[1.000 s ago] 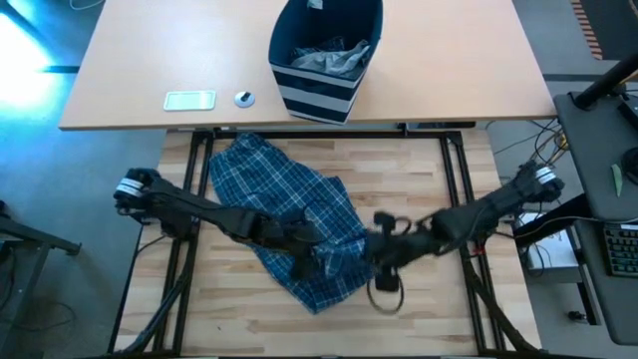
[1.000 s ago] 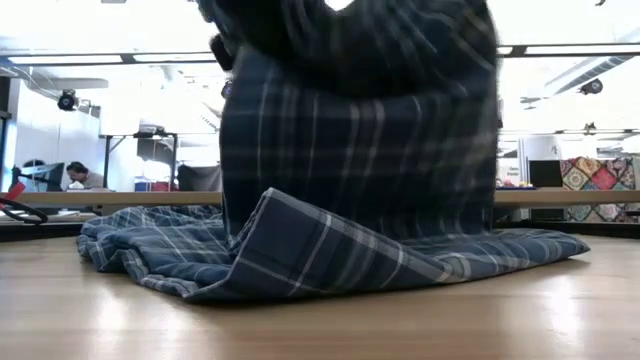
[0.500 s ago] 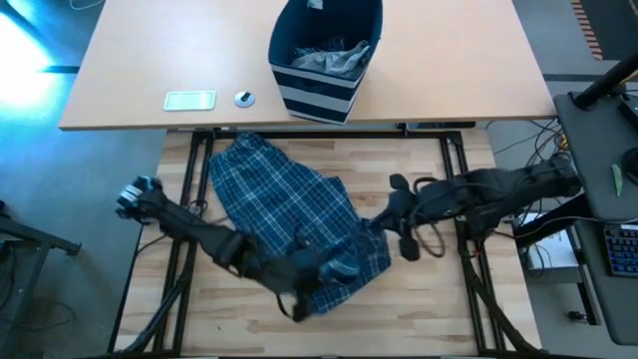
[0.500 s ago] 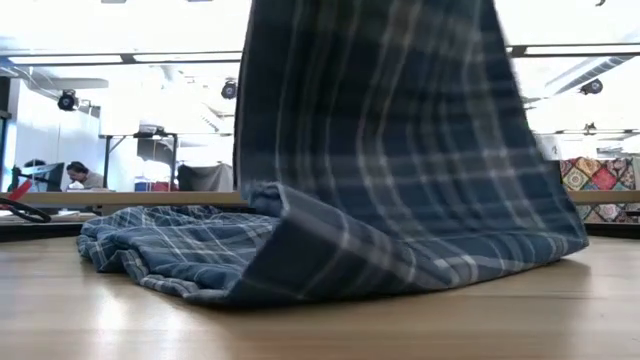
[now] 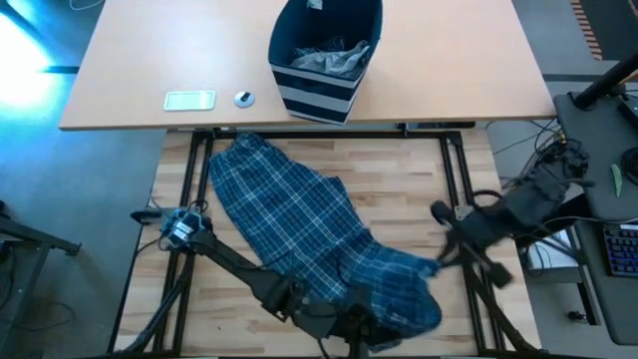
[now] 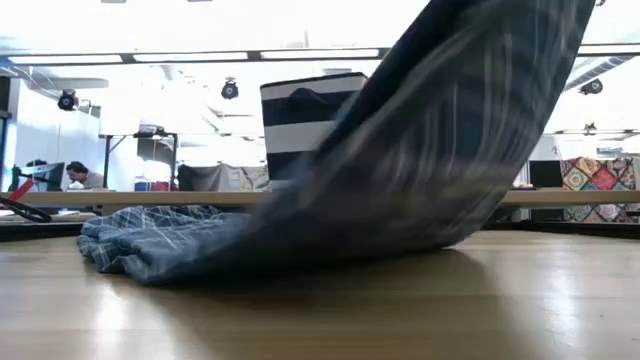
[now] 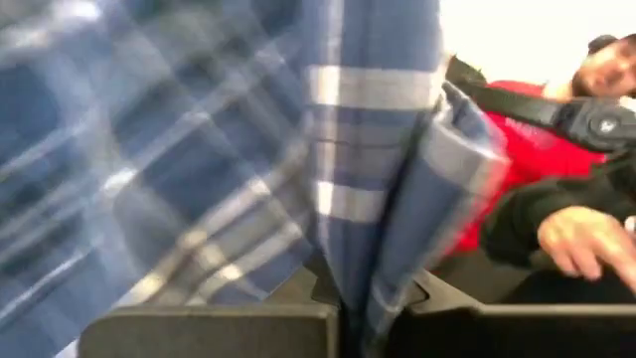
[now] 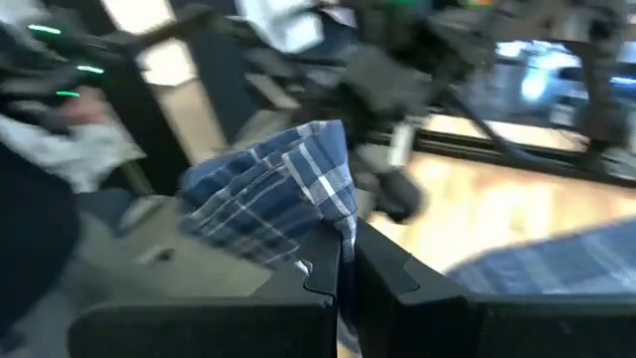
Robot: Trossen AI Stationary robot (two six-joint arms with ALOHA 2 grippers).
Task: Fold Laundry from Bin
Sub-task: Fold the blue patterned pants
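A: What am I looking at on the surface and around it?

B: From my station, the near wooden counter carries the plaid garment, spread from the far left corner diagonally toward the near edge. Beyond it stands a second, paler counter with the bin on it, navy with pale stripes, grey laundry lying inside. A small flat pale object and a little round object sit to the left of the bin. In the low view the room behind is bright, with ceiling lights and a person seated far off on the left. My left wrist camera catches a person in red just past the cloth.

A: And the arms?

B: My left arm stretches high from the left side toward the near edge; the left hand is there, fingers pressed together on a fold of the plaid garment, as the wrist view shows. My right arm is drawn back to the right, off the counter's edge. The right hand is also clamped on a corner of the same garment. Between the two, the near end of the cloth is lifted off the wood, rising steeply to the right in the low view.
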